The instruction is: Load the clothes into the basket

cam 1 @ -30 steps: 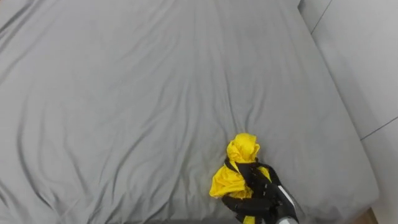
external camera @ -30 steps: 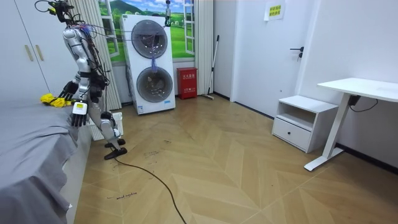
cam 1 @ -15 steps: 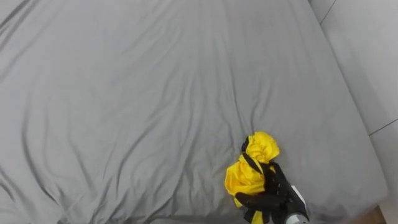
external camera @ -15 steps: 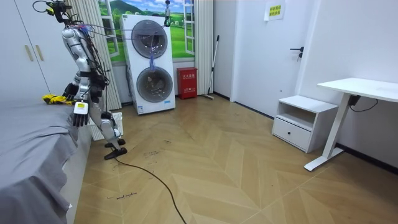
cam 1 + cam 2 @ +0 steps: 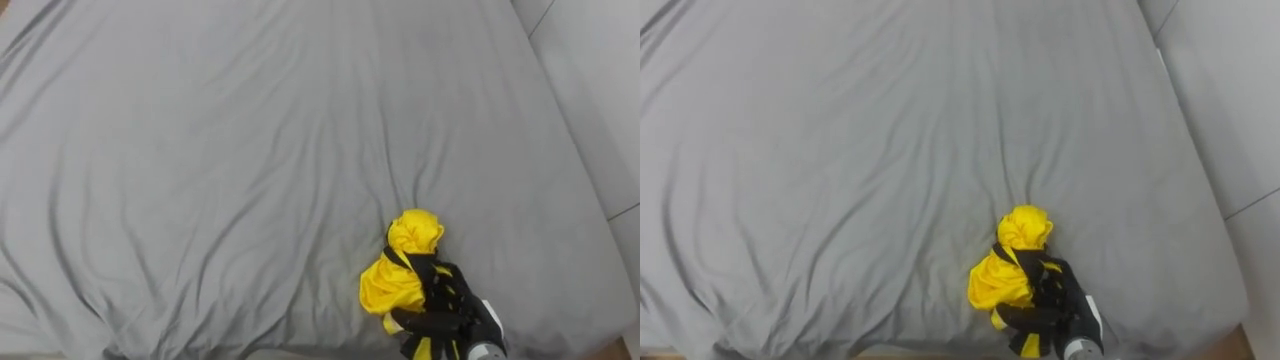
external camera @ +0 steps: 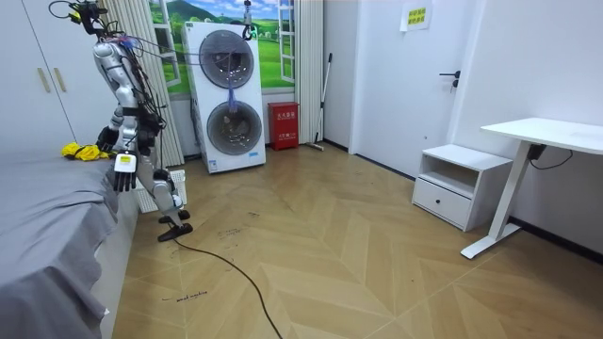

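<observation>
Left eye view looks down on a bed (image 5: 200, 150) covered with a grey wrinkled sheet (image 5: 150, 230), and near the lower right of this view is a bunched yellow cloth (image 5: 388, 285). The right hand (image 5: 447, 314) comes in from the lower right corner and is open against the yellow cloth: its dark fingers lie against the lower part of the bundle, and yellow folds show between them and below the palm. The upper lump of the cloth sticks out beyond the fingers, toward the middle of the bed, and it looks to touch the sheet; if the rest of the bundle is lifted or lies on the bed, I cannot tell. The bundle is close to the near edge of the bed and not far from its right edge. Room view shows the robot standing upright at the side of the bed, at the room view's left, with its body turned to the bed. The left hand (image 6: 122, 176) hangs down beside its hip, just beside the bed's edge and apart from the cloth; open or closed, this I cannot tell. Behind the robot two washing machines (image 6: 229, 99) stand one on the other, with a red box (image 6: 283, 126) on the wooden floor (image 6: 330, 264) next to them. Well apart, at the room view's right, are a small white cabinet (image 6: 454, 184) and a white desk (image 6: 551, 134)
</observation>
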{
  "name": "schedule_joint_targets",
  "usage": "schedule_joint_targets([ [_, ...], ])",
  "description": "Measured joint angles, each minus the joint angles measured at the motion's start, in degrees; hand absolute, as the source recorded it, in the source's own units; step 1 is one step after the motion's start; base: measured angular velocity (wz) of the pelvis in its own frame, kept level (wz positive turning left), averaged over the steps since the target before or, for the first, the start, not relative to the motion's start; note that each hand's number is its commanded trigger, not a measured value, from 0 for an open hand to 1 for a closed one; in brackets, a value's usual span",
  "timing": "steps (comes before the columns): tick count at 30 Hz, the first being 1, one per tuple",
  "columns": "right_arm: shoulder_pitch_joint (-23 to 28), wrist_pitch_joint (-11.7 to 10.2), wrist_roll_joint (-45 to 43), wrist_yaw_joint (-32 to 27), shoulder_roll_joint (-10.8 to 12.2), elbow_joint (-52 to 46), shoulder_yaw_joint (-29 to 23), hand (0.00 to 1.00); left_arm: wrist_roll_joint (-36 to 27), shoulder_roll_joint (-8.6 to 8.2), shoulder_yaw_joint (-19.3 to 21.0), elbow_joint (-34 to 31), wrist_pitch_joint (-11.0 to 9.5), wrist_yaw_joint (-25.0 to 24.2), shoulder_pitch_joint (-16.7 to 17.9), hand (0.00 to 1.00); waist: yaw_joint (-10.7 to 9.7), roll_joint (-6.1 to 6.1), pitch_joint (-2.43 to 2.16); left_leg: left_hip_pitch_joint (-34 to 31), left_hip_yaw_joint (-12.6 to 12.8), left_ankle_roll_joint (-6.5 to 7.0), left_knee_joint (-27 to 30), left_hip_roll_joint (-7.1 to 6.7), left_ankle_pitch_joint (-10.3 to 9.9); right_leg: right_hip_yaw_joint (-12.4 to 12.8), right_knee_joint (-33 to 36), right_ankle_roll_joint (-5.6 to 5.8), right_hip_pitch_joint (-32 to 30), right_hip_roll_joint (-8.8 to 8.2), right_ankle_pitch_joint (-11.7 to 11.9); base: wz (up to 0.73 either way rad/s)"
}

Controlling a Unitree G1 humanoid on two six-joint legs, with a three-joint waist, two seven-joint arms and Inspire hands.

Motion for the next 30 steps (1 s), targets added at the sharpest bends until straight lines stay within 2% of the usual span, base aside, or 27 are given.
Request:
schedule_joint_targets([
  [5,-0.45,-0.04,-0.02,-0.21,0.12,-0.01,1.31,0.00,-0.53,0.34,-1.72,-0.02,-0.72,1.81,-0.07,0.00,0.08,-0.62,0.34,-0.37,0.00,0.06,0.00,-0.10,0.05,-0.17,-0.14,0.05,-0.30,-0.11,-0.03,0.00],
  [7,-0.54,-0.09,0.00,-0.15,0.11,0.27,1.83,0.00,-2.91,0.42,-2.73,0.02,-0.76,2.13,-0.04,0.00,0.08,-0.70,0.39,-0.37,-0.01,0.06,0.01,-0.13,0.05,-0.25,-0.19,0.07,-0.26,-0.13,-0.02,0.00],
  [13,-1.01,-1.54,-0.87,-0.30,0.15,2.20,1.88,0.00,-4.66,0.30,-2.77,1.65,-0.92,2.28,-0.20,0.00,-0.04,0.13,0.88,-0.37,-0.20,0.07,-0.03,-0.08,0.06,-0.51,-0.21,0.14,-0.13,-0.07,0.04,0.00],
  [14,-1.03,-1.80,-0.90,-0.40,0.11,2.31,1.89,0.16,-4.89,0.25,-2.78,1.65,-0.92,2.30,-0.20,0.00,-0.02,0.26,0.94,-0.37,-0.21,0.07,-0.02,-0.07,0.06,-0.50,-0.21,0.14,-0.13,-0.06,0.04,0.00],
  [15,-1.03,-2.08,-0.94,-0.57,0.09,2.42,1.89,0.51,-5.00,0.18,-2.78,1.72,-0.92,2.30,-0.19,0.00,-0.04,0.53,1.06,-0.37,-0.21,0.07,-0.04,-0.07,0.06,-0.51,-0.21,0.14,-0.14,-0.05,0.04,0.00],
  [16,-1.02,-2.30,-0.94,-0.78,0.09,2.50,1.88,0.95,-5.06,0.11,-2.78,1.80,-0.91,2.32,-0.19,0.00,-0.04,0.78,1.04,-0.39,-0.21,0.07,-0.13,-0.07,0.06,-0.53,-0.21,0.14,-0.15,-0.04,0.05,0.00],
  [17,-1.03,-2.37,-0.93,-1.18,0.08,2.58,1.87,1.00,-5.06,0.04,-2.78,1.83,-0.89,2.32,-0.19,0.00,-0.03,1.03,0.95,-0.38,-0.21,0.07,-0.24,-0.07,0.06,-0.55,-0.21,0.14,-0.17,-0.03,0.05,0.00],
  [24,-2.70,-2.50,-0.59,-1.93,-0.13,5.47,1.50,1.00,-5.53,-0.60,-2.75,2.17,-0.55,2.31,-0.18,0.00,0.13,1.82,0.73,-0.24,-0.25,0.07,-0.34,-0.09,0.08,-0.59,-0.19,0.15,-0.13,-0.05,0.06,0.00],
  [30,-3.76,-1.67,0.44,-2.87,-1.51,6.40,-0.57,1.00,-5.49,-0.98,-2.75,1.90,-0.56,2.28,-0.08,0.00,2.66,2.26,0.76,-0.48,-0.28,-0.04,-0.41,0.01,0.20,-1.46,-0.19,0.16,-0.27,-0.07,0.07,0.03],
])
